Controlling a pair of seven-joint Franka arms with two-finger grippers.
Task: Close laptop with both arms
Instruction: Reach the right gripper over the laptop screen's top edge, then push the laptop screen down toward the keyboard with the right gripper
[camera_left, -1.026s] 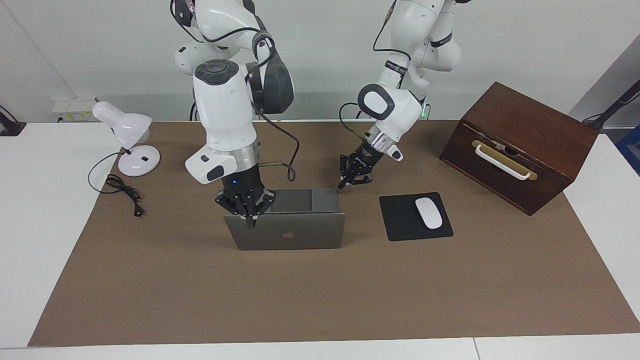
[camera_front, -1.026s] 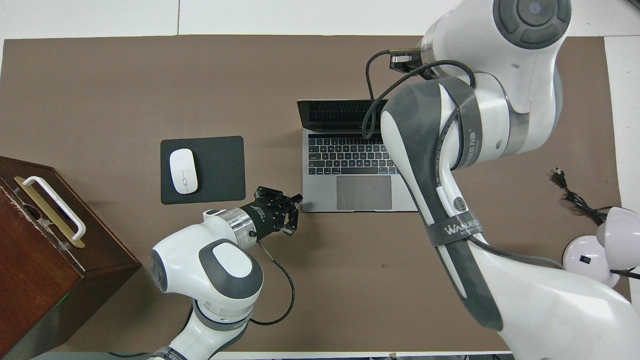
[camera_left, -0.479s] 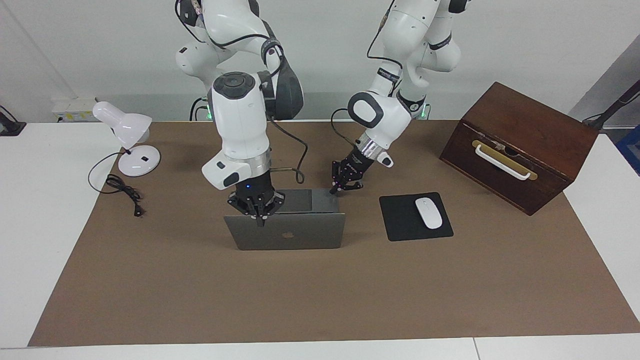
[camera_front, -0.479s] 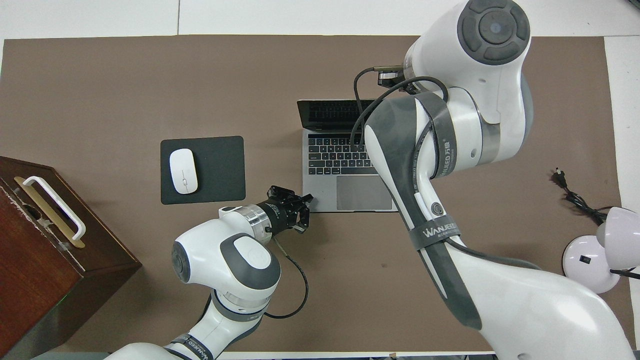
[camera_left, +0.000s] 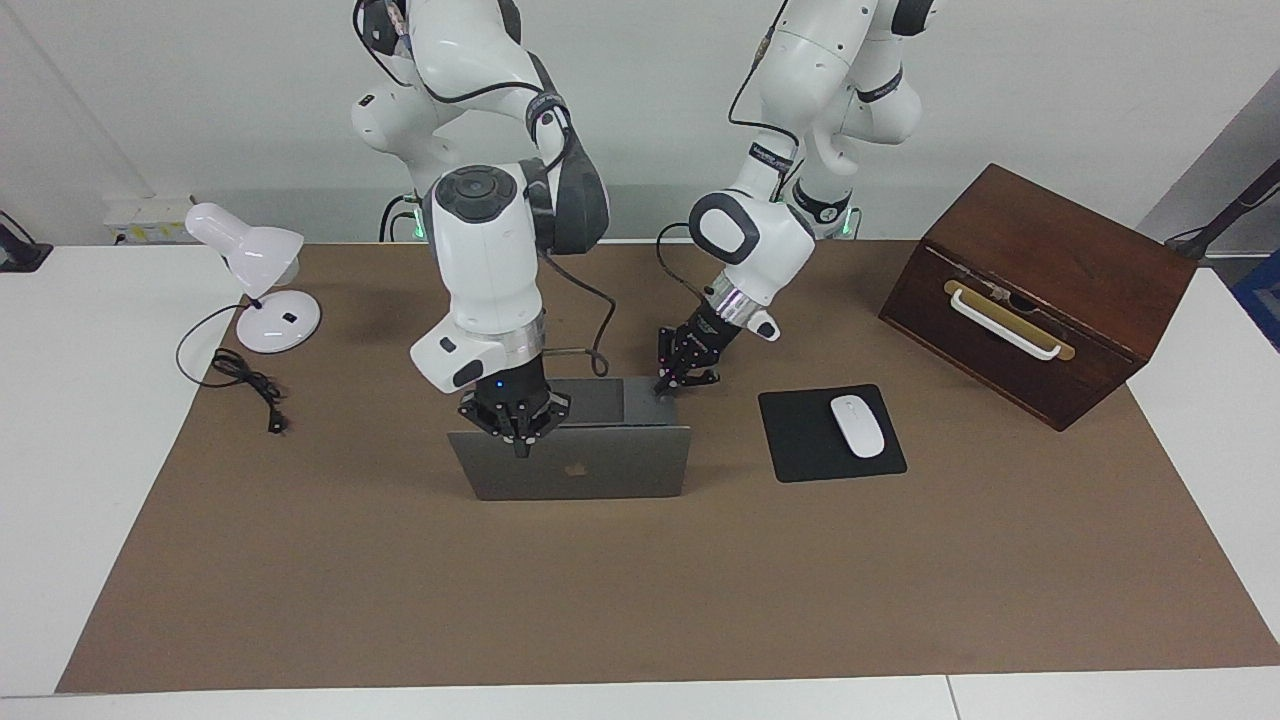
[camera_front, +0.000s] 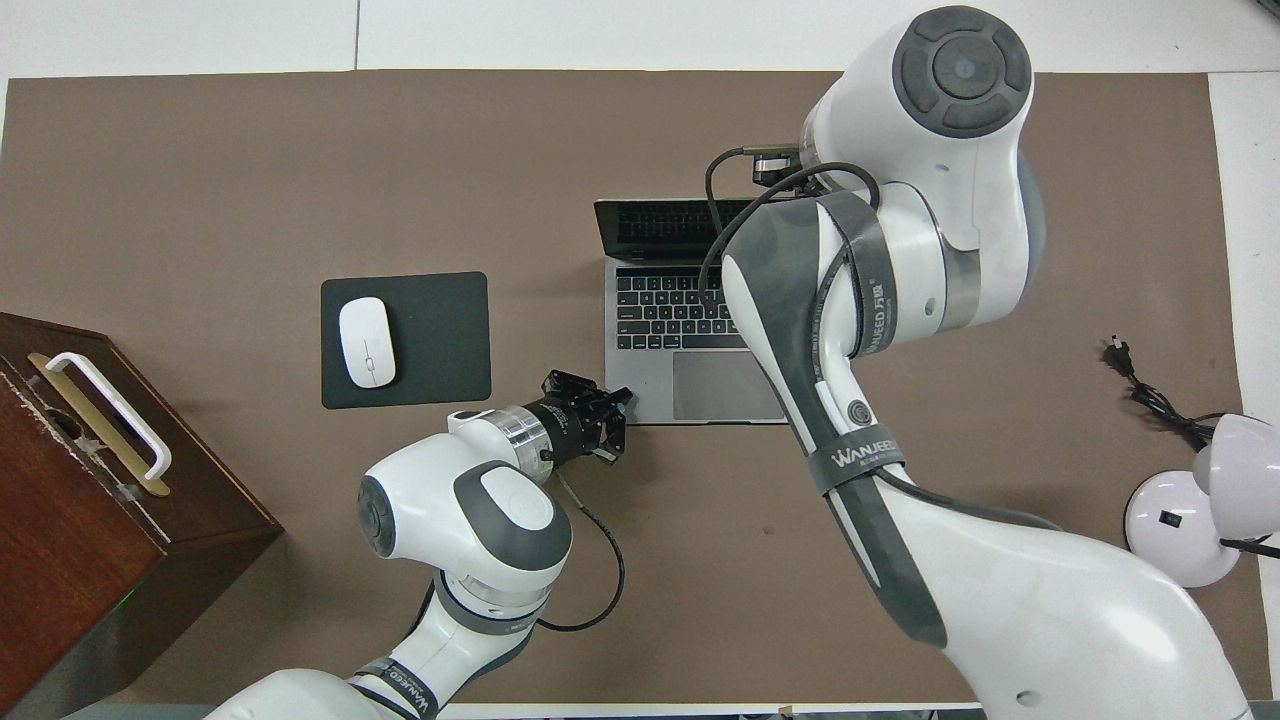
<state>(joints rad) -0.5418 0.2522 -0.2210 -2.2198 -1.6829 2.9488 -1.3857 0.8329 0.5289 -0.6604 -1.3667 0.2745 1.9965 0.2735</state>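
Observation:
The silver-grey laptop (camera_left: 610, 470) stands open in the middle of the brown mat, its lid upright with the apple logo turned away from the robots. Its keyboard deck (camera_front: 660, 310) shows in the overhead view. My right gripper (camera_left: 519, 446) points straight down, shut, with its tip at the lid's top edge, a little toward the right arm's end of it. In the overhead view the right arm hides that gripper. My left gripper (camera_left: 661, 388) (camera_front: 622, 399) is shut, and its tip sits at the deck's corner nearest the robots, on the left arm's side.
A black mouse pad (camera_left: 800, 440) with a white mouse (camera_left: 857, 426) lies beside the laptop toward the left arm's end. A brown wooden box (camera_left: 1040, 290) with a white handle stands past it. A white desk lamp (camera_left: 262, 290) and its cord sit at the right arm's end.
The right gripper slid along the lid's top edge toward its middle. The left gripper came in to the deck's near corner. The lid's angle looks the same.

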